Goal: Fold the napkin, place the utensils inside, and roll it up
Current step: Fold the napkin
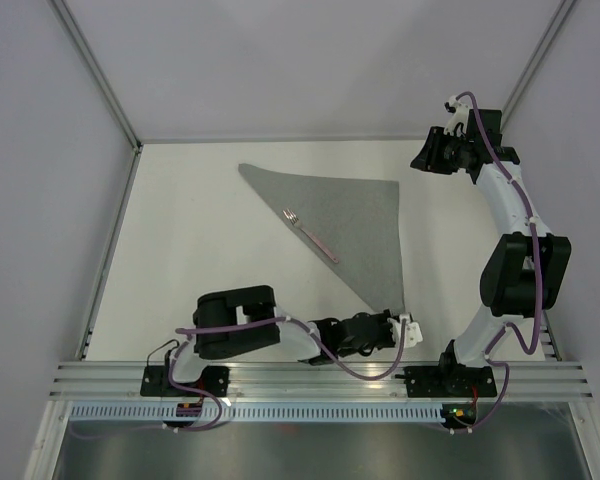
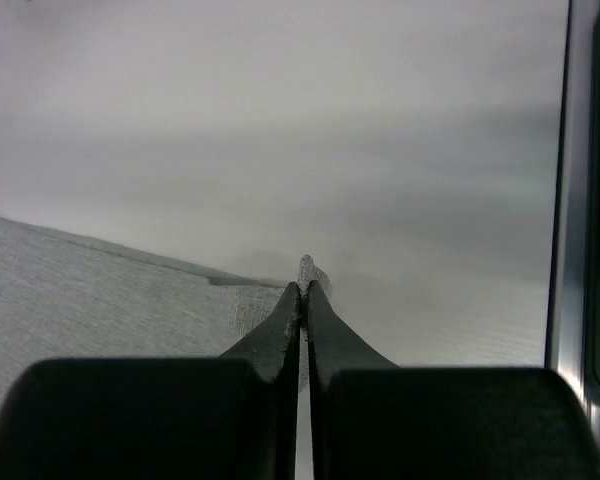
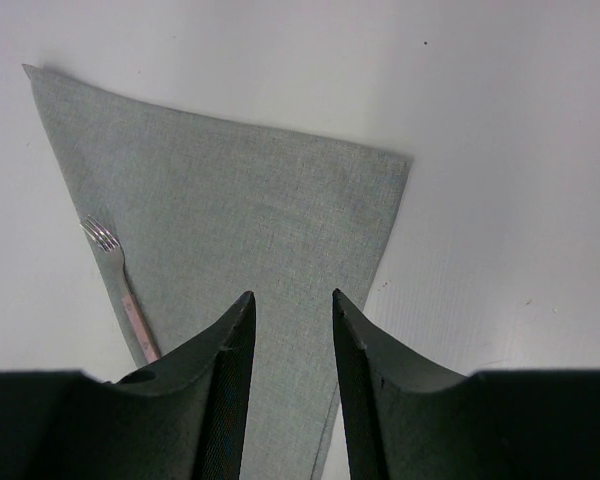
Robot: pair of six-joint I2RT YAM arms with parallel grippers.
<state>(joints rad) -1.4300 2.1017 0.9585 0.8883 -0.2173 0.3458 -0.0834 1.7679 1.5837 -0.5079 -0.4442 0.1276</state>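
Near the middle of the white tabletop, a plain mid-grey square-cloth napkin lies folded into a triangle. A slender fork with silvery metal tines and a pink handle rests along its long diagonal edge. At the napkin's near corner, close to the tabletop's near edge, the left gripper is pinched tight on the fabric tip. Above the far right corner, the right gripper hangs with fingers parted, holding nothing.
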